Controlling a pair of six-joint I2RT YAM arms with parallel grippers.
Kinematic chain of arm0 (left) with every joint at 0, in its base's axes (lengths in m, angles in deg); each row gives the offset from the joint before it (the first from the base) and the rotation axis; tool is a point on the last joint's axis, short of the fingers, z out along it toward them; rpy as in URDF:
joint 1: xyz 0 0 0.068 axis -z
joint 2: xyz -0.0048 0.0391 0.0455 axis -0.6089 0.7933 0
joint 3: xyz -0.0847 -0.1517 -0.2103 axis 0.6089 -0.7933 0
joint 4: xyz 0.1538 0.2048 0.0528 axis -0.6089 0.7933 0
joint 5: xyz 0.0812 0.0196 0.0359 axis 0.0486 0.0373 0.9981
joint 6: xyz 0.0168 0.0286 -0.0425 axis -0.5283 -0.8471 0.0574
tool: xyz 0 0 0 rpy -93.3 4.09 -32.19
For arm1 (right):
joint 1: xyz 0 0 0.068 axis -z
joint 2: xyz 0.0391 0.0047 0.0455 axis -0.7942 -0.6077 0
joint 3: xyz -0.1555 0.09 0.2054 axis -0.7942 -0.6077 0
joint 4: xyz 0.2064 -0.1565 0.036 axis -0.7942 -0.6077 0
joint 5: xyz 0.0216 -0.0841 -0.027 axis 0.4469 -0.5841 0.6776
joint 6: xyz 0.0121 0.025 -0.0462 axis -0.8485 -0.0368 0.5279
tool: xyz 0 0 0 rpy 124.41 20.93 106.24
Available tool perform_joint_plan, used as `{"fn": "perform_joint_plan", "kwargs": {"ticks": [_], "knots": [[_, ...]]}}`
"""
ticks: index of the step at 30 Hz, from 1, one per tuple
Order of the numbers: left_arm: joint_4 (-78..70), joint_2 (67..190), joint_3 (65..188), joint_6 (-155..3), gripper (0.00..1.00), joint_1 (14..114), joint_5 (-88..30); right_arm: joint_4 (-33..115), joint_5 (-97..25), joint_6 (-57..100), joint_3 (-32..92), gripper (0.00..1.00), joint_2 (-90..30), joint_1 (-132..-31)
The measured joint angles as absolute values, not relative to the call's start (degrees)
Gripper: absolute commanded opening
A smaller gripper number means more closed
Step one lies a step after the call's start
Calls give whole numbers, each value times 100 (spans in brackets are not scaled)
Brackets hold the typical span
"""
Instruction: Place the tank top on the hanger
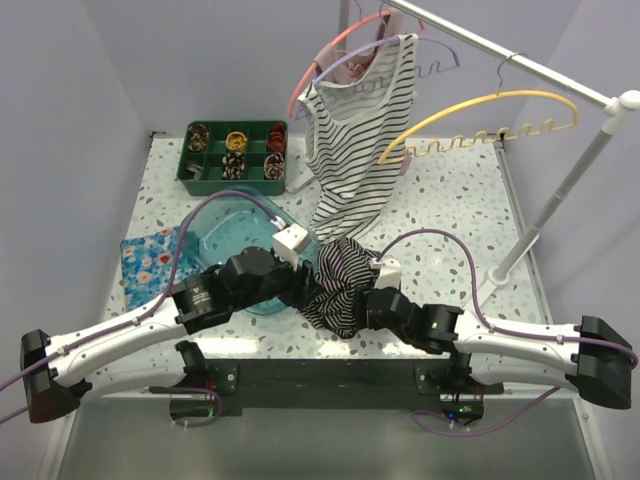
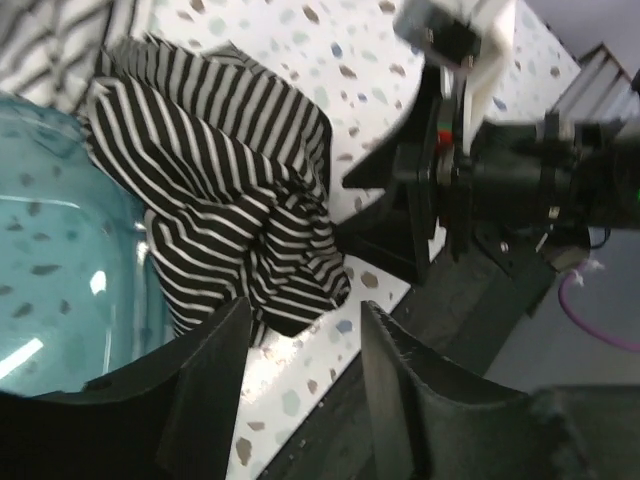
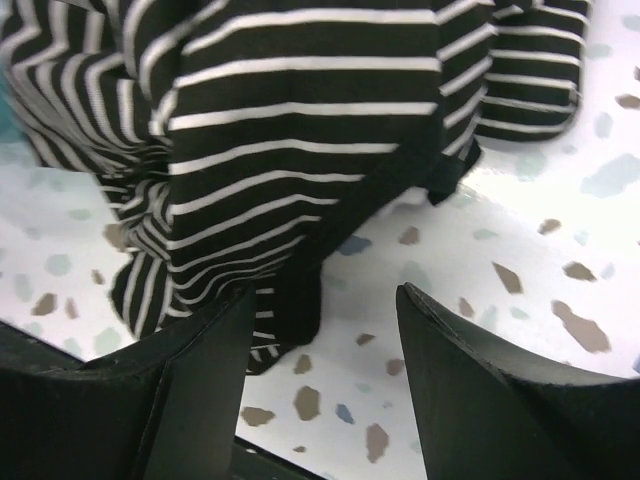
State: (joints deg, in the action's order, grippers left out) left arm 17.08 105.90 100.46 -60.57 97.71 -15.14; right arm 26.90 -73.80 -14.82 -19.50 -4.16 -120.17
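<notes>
Tank top (image 1: 335,285) lies bunched on the table (image 1: 450,200) between my left gripper (image 2: 305,325) and right gripper (image 3: 325,300), both jaws parted, holding nothing. Closing here, I may pinch several layers, not one strap.

The tank top (image 1: 335,285) is black with thin white stripes, the hanger (image 1: 500,98) yellow, the table (image 1: 450,200) white with dark flecks, the bowl (image 1: 225,235) beside the tank top translucent teal, the tray (image 1: 184,172) green.
</notes>
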Motion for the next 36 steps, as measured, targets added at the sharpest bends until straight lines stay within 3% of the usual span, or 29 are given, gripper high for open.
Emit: {"fn": "perform_joint_plan", "kwargs": {"ticks": [4, 11, 20, 29, 36], "knots": [[1721, 10587, 9568, -5587, 40, 10532, -1217, 3141, -7207, -1327, -1950, 58, -416, -12013], [1544, 10968, 8691, -4418, 44, 11557, -543, 3385, -7019, -1281, -1950, 58, -394, -12006], [337, 11884, 8409, -3369, 50, 11673, 261, 3318, -6897, -1533, -2037, 65, -455, -12006], [-668, 12677, 8177, -2835, 50, 11721, 591, 3353, -6853, -1810, -2544, 60, 284, -12006], [-1125, 13221, 8204, -2671, 51, 11782, 676, 3711, -6790, -1909, -2796, 55, 59, -12006]]}}
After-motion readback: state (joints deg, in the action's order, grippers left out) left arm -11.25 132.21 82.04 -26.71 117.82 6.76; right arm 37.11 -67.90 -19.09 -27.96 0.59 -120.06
